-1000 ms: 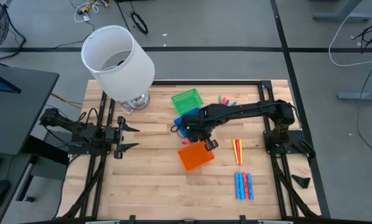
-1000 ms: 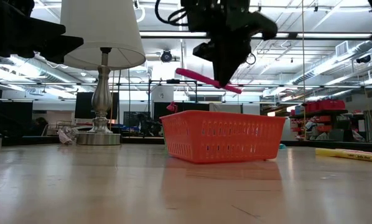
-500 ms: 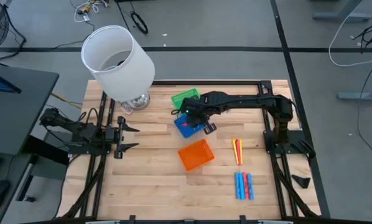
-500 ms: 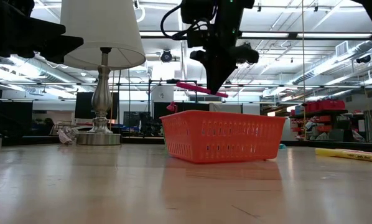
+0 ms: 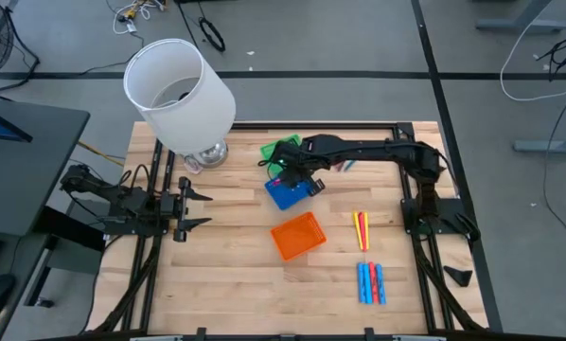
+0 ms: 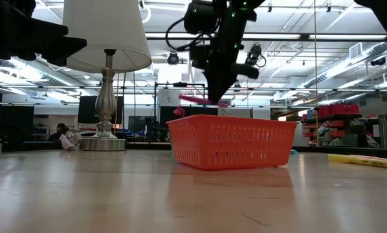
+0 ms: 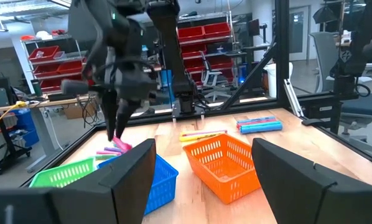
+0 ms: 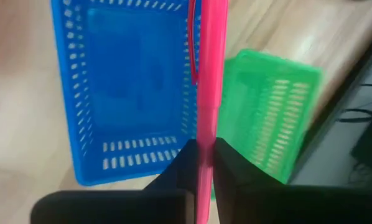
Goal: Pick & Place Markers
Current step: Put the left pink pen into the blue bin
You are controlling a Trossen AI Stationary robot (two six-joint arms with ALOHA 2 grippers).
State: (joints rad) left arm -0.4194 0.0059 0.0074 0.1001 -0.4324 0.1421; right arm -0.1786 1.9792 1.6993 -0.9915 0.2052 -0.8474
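My right gripper reaches in from the table's right and hangs above the blue tray, close to the green tray. It is shut on a pink marker, which also shows above the orange tray in the low view. More markers lie flat on the wood: a yellow and red group and a blue and red group. My left gripper waits open at the table's left side. My right gripper pinches the pink marker's shaft between its two fingers, which lie across it. The fingers come from above, pointing down. The marker is lifted clear and lies nearly level, most of its length sticking out to one side of the fingers.
A table lamp with a white shade stands at the far left corner. The orange tray sits mid-table, nearer than the blue one. Bare wood stretches along the near edge and between my left gripper and the trays.
My right gripper has carried the pink marker from above the orange tray toward the table's far edge and slightly left, ending over the blue tray beside the green one. It has stayed shut on the marker, which has sunk a little lower.
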